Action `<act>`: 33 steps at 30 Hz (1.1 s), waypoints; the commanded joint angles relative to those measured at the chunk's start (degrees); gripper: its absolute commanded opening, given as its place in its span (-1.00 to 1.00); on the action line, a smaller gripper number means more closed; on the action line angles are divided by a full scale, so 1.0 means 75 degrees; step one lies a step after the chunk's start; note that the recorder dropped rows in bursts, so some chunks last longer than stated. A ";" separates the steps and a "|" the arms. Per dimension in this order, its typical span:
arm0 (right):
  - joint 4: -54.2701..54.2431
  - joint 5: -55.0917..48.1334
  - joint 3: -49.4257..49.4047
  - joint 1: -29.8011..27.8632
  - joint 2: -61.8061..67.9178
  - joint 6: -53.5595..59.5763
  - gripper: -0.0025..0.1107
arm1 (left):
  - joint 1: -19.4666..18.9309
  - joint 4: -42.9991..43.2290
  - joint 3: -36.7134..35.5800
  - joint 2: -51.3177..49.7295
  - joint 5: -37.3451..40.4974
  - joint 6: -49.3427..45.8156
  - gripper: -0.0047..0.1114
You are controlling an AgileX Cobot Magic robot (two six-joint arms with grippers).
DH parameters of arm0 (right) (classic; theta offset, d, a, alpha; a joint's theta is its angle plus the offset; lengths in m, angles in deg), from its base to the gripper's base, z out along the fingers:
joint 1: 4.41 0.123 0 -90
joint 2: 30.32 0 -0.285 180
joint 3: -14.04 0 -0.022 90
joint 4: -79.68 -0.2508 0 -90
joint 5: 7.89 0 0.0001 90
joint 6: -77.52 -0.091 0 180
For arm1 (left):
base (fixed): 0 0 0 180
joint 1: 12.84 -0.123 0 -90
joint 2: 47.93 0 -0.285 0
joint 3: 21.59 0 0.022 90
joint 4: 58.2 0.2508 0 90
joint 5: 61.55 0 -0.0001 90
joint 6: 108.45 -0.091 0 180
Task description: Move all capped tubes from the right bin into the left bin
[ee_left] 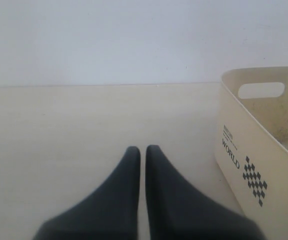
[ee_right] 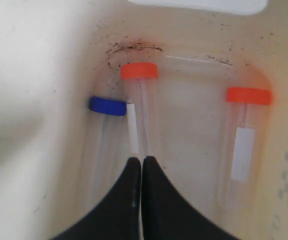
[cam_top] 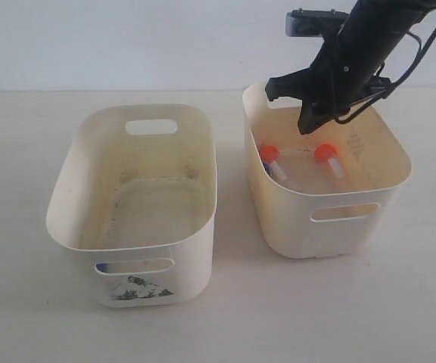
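Three capped tubes lie on the floor of the yellowish right bin (cam_top: 339, 227). One orange-capped tube (ee_right: 139, 71) and a blue-capped tube (ee_right: 107, 105) lie side by side near one wall, and the second orange-capped tube (ee_right: 248, 95) lies apart from them. In the exterior view their orange caps (cam_top: 269, 153) (cam_top: 325, 153) show. My right gripper (ee_right: 142, 159) is shut and empty. It hangs inside the bin's mouth (cam_top: 306, 127), above the tubes and close to the end of the first orange-capped tube. The off-white left bin (cam_top: 78, 174) holds something blue, likely a capped tube. My left gripper (ee_left: 142, 148) is shut and empty over bare table.
The two bins stand side by side with a narrow gap between them. In the left wrist view, the left bin's outer wall (ee_left: 244, 155), printed with black lettering and a checker pattern, stands beside the gripper. A pale wall runs behind the table.
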 commanded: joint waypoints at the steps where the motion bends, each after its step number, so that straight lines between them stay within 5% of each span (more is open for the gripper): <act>1: 0.0025 0.0930 -0.0626 -0.0063 -0.0034 -0.0016 -0.96 | -0.0009 -0.0002 0.0021 0.0025 -0.0011 0.0064 -0.84; 19: 0.0023 0.2185 -0.1247 0.0240 -0.0162 0.0277 -0.94 | -0.0009 -0.0002 0.0021 0.0025 -0.0011 0.0064 -0.84; 27: 0.0079 0.2297 -0.1247 0.0240 0.0072 0.0277 -0.15 | -0.0009 -0.0002 0.0021 0.0025 -0.0011 0.0064 -0.84; 33: 0.0079 0.2335 -0.1247 0.0240 0.0306 0.0163 -0.20 | -0.0009 -0.0002 0.0021 0.0025 -0.0011 0.0064 -0.84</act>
